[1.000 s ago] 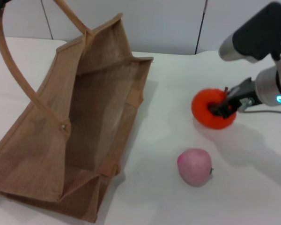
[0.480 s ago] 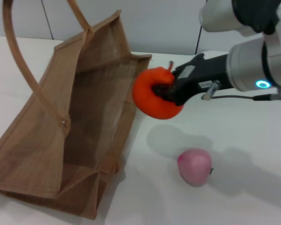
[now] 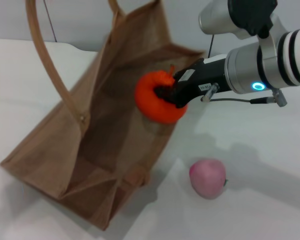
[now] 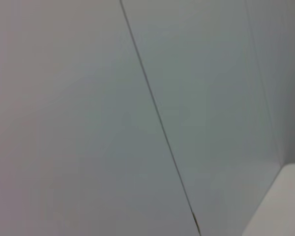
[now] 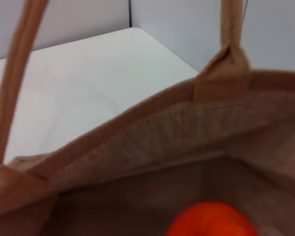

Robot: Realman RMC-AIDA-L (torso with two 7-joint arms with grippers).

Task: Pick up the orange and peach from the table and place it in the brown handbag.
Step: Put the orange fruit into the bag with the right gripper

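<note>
Since half a second ago the bag has tipped more upright, its mouth rim now rising behind and to the left of the right pincer, and the handle stands taller. The pincer, clamped on the orange, has carried it slightly left, over the bag's near edge. Below the pincer the peach sits unmoved on the desk, open surface around it. The left pincer is out of sight.
</note>
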